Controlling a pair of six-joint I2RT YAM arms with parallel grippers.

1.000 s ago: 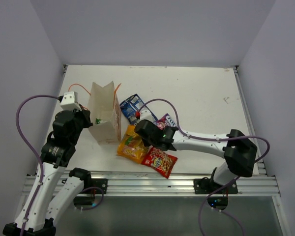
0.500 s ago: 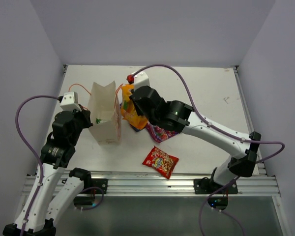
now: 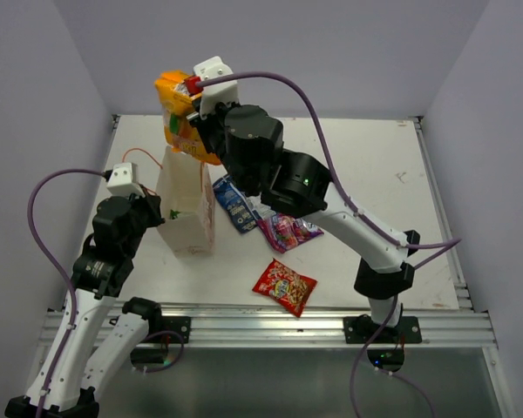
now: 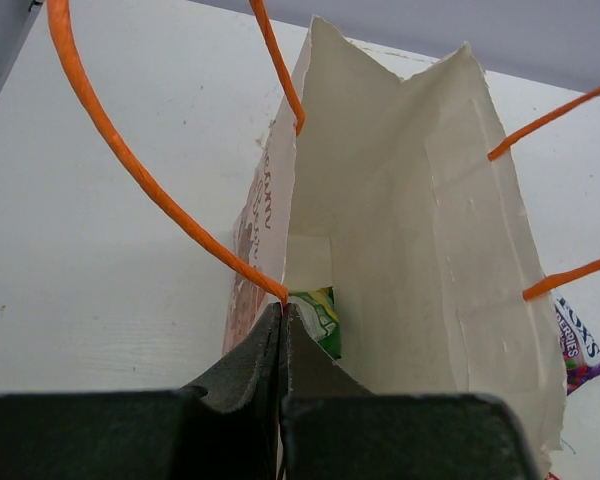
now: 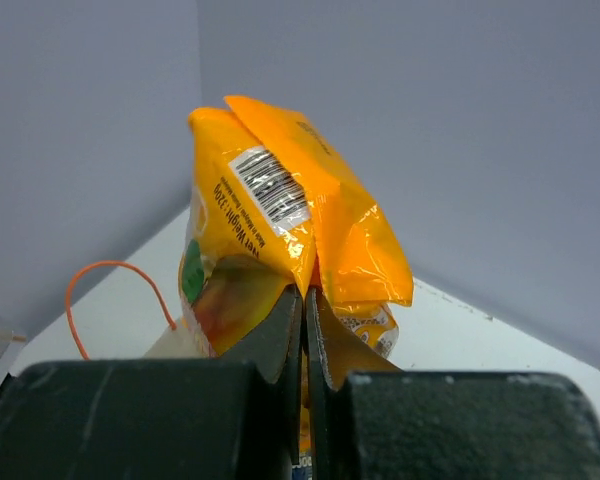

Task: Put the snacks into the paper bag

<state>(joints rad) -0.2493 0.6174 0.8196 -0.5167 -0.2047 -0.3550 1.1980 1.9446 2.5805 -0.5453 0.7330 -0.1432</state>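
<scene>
The pale paper bag [image 3: 190,196] stands upright and open at the table's left. My left gripper [image 3: 159,212] is shut on its near rim, at the foot of an orange handle [image 4: 282,312]. The green-white packet [image 4: 316,316] lies inside the bag [image 4: 410,230]. My right gripper [image 3: 199,131] is shut on the orange-yellow packet [image 3: 176,104] and holds it high above the bag's mouth; the packet [image 5: 280,210] folds over the closed jaws [image 5: 305,295]. The blue packet [image 3: 234,203], the purple-pink packet [image 3: 288,232] and the red packet [image 3: 283,286] lie on the table right of the bag.
The right arm [image 3: 331,209] stretches from the near right across the blue and purple-pink packets. Grey walls [image 3: 261,52] close in the table at the back and both sides. The bag's orange string handles [image 4: 110,140] loop out on opposite sides, one by the left gripper.
My right gripper has lifted the orange-yellow packet off the table and carried it up and left to above the bag. The left gripper and bag have not moved.
</scene>
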